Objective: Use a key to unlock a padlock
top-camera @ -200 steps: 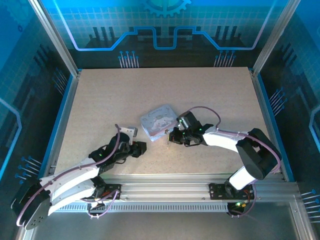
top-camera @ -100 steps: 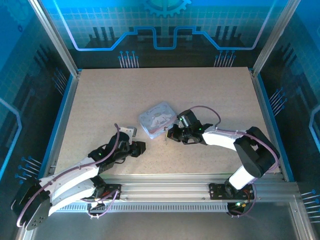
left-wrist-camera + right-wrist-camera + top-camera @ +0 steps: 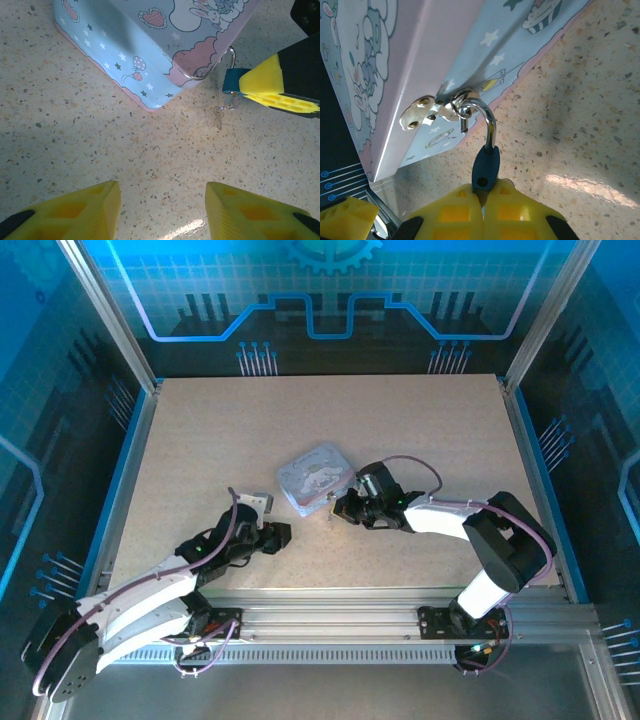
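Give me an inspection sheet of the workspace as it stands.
Surface: speckled table, no spills seen.
Job's things: padlock hooked by its shackle through the hasp of the tin; key hanging beneath it on a small ring.
Clutter: nothing seen.
Grippers: right gripper shut on padlock body; left gripper open, empty, facing the tin.
Cables: purple cables along both arms, no snag seen.
Surroundings: blue panels, aluminium frame.
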### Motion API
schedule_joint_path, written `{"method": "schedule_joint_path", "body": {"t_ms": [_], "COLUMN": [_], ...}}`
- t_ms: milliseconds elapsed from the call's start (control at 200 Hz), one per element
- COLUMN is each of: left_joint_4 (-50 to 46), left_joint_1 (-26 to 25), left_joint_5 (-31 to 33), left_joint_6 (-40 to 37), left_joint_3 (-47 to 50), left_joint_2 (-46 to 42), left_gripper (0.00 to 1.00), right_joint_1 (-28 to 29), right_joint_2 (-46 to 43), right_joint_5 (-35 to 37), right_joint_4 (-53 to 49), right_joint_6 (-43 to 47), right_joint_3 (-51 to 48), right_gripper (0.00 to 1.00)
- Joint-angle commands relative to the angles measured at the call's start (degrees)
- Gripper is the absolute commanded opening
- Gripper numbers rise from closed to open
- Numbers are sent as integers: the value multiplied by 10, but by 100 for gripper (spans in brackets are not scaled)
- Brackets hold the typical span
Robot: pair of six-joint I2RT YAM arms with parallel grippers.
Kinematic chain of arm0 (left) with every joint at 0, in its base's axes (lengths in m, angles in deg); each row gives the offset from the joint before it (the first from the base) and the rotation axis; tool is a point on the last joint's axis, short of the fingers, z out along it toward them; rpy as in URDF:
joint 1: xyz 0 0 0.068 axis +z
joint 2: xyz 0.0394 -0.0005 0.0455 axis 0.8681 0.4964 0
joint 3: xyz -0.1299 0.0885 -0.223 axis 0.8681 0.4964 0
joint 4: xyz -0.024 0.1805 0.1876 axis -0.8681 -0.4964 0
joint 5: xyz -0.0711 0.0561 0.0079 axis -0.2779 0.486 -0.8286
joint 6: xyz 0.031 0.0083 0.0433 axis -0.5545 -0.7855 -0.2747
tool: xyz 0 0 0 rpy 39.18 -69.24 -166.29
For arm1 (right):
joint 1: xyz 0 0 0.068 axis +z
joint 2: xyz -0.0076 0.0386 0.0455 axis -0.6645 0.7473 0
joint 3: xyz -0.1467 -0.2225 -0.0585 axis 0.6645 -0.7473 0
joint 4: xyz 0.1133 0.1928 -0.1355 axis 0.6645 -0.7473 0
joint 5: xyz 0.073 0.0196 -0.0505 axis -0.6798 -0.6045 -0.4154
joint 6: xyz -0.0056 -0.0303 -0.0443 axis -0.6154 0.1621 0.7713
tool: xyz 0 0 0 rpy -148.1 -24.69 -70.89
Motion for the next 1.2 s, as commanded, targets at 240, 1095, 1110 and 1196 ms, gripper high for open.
{"method": "schedule_joint_path", "body": {"t_ms": [240, 1095, 1110, 1196], "left_joint_4": [-8, -17, -16, -18], "left_joint_1": [8, 9, 8, 8], "left_joint_5": [-9, -9, -9, -9], "left_joint_6": [2, 2, 2, 2], "left_joint_3": [-10, 1, 1, 2], "left_joint_2": [-8, -29, -29, -30], "left_gripper": [49, 49, 49, 49], "right_joint_1": [-15, -17, -17, -17], "right_joint_2": [-5, -11, -11, -13], "right_joint_5": [0, 29, 29, 34], "right_joint_4": [39, 70, 71, 70], "right_joint_6": [-43, -110, -110, -111], "right_joint_3": [-21, -37, -37, -37], "right_gripper": [0, 0, 0, 0]}}
